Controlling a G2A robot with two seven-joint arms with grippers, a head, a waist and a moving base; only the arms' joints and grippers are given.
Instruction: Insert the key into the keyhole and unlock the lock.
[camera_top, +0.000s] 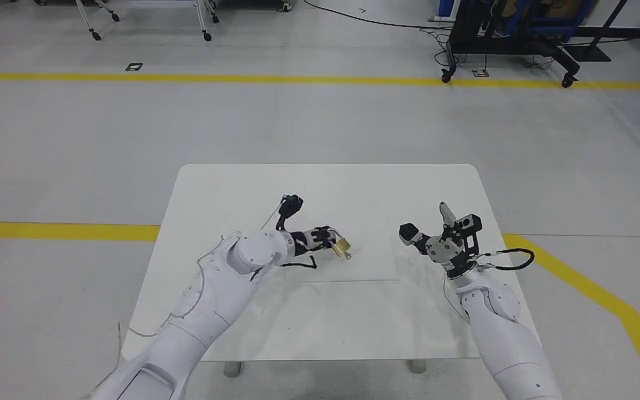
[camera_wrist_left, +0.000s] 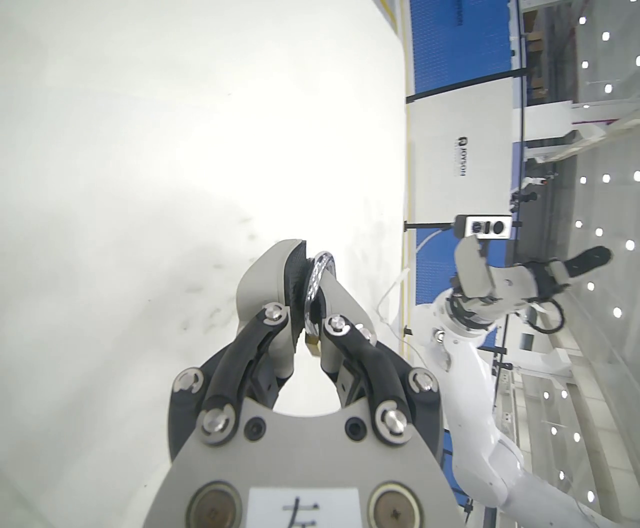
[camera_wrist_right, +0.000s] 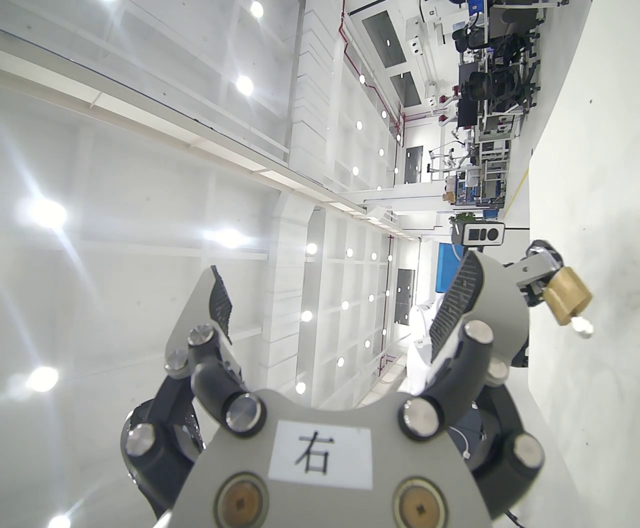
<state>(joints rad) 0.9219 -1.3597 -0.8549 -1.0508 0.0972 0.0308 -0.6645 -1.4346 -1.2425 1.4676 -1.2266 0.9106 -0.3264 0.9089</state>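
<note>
My left gripper (camera_top: 330, 241) hangs just above the middle of the white table (camera_top: 230, 200), shut on the silver shackle (camera_wrist_left: 316, 280) of a brass padlock (camera_top: 342, 246). In the right wrist view the padlock body (camera_wrist_right: 567, 296) hangs below the left gripper (camera_wrist_right: 537, 267), and a small pale piece (camera_wrist_right: 581, 326) juts from its lower end; I cannot tell if that is the key. My right gripper (camera_top: 428, 224) stands open and empty a short way to the padlock's right, its ribbed pads (camera_wrist_right: 452, 302) spread wide. From the left wrist it appears as the open right gripper (camera_wrist_left: 530, 260) off the table's edge.
Bare table surface surrounds both grippers. A black cable loop (camera_top: 510, 260) hangs off the right wrist near the table's right edge. Yellow floor lines (camera_top: 300, 78) and wheeled frames (camera_top: 150, 15) lie far behind the table.
</note>
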